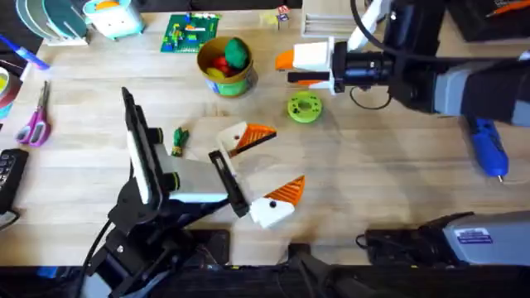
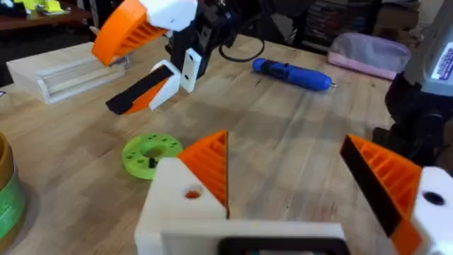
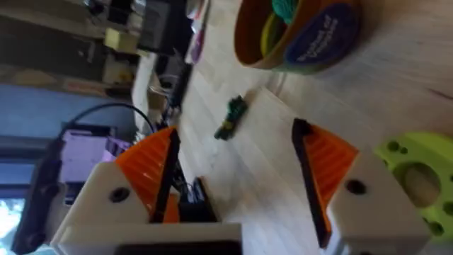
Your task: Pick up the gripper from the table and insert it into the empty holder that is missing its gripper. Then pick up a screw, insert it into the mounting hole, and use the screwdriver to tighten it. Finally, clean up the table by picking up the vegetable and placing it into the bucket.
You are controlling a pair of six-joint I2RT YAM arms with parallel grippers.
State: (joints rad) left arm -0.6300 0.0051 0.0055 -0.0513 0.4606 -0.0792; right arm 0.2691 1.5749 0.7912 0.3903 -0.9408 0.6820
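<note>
Lying loose on the wooden table (image 1: 373,165) beside the left arm: tiny dark-green toy vegetable (image 1: 180,139). Small round yellow bucket (image 1: 225,68) stands apart, toys inside. Left gripper (image 1: 265,170) and right gripper (image 1: 295,69) both spread, empty. Likely risks: the small vegetable squirting out of the wide pads, or bouncing off the crowded bucket.

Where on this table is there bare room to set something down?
Bare wood lies between the green disc and the screwdriver, in front of the right gripper. It is crowded around the bucket, the vegetable and the left gripper.
</note>
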